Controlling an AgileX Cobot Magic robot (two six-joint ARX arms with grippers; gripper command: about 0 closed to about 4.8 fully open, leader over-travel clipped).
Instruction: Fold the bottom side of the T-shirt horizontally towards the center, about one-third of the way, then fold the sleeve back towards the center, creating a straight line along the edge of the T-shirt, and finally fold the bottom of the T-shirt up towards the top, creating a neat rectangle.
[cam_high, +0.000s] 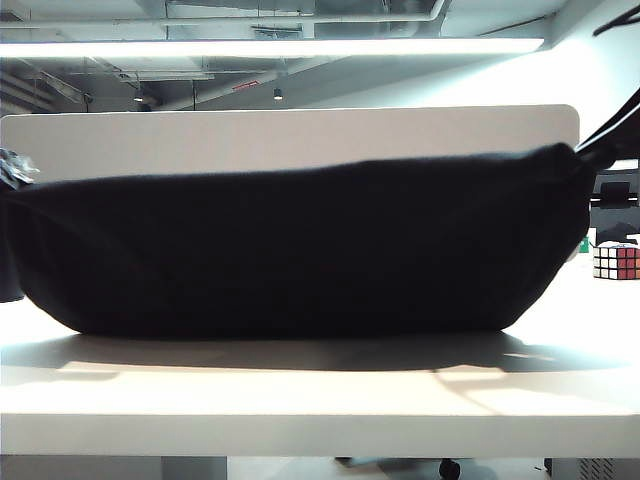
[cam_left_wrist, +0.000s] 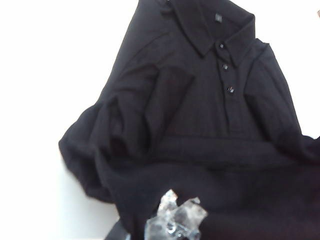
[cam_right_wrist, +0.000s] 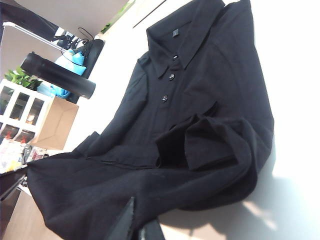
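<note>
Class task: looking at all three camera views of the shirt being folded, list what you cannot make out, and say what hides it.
- Exterior view: the lifted T-shirt fills the frame, hiding the table behind it.
- Left wrist view: the left gripper is blurred and cut off by the frame's edge.
- Right wrist view: the right gripper is dark against the cloth and cut off.
- The chest logo: not discernible in any view.

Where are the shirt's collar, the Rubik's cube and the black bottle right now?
collar (cam_left_wrist: 210, 25), left wrist view, on the spread collar flap of the T-shirt.
Rubik's cube (cam_high: 616, 260), exterior view, on its front face.
black bottle (cam_right_wrist: 57, 75), right wrist view, on the middle of its side.
</note>
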